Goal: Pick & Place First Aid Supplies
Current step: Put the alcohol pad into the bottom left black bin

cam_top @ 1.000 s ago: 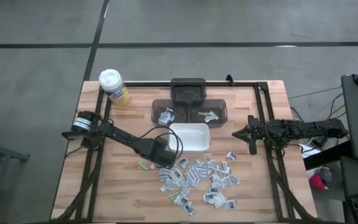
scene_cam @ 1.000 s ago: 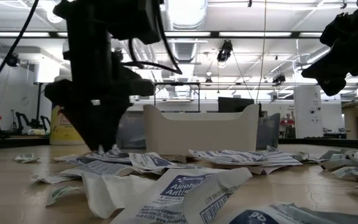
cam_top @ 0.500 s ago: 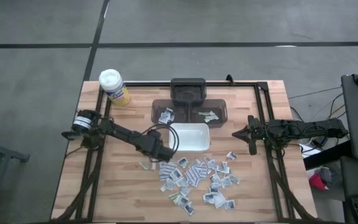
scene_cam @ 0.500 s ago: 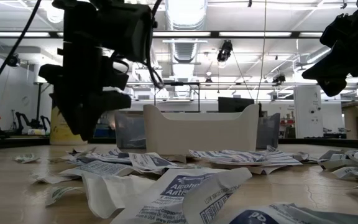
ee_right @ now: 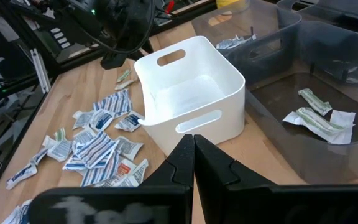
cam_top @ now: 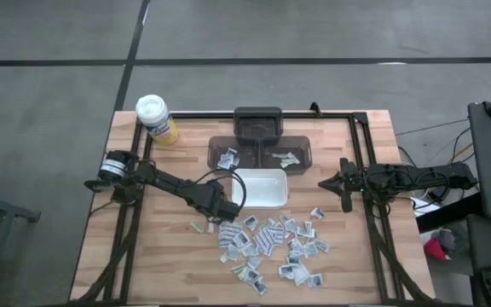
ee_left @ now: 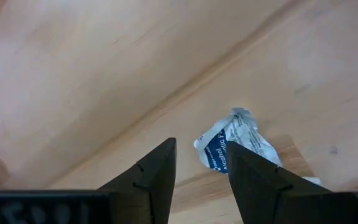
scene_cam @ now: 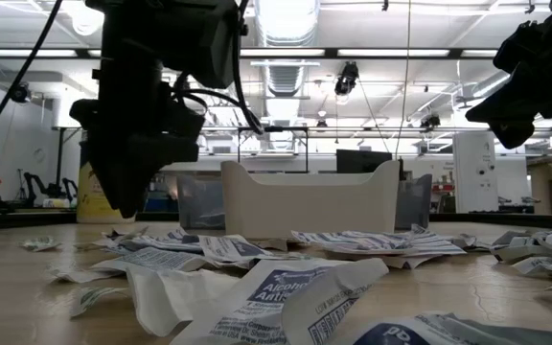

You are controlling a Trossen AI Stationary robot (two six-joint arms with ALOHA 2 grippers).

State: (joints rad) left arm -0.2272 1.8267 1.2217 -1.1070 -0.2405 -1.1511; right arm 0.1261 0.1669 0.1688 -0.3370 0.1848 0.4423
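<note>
Packets (cam_top: 271, 243) lie scattered on the wooden desk (cam_top: 169, 264) in front of the white tray (cam_top: 260, 187), with a few more in the grey bins (cam_top: 262, 153) behind it. High view: left gripper (cam_top: 225, 213) is over the desk just left of the tray's front corner, at the pile's far-left edge; right gripper (cam_top: 324, 184) waits at the desk's right side, well apart from the pile. Only the left wrist view shows one crumpled packet (ee_left: 238, 144) with blue print between and just beyond that gripper's spread fingers (ee_left: 151, 180), no visible contact. Right wrist view shows its fingers (ee_right: 194, 163) clenched together, holding nothing. Low view shows the left fingertips above packets.
</note>
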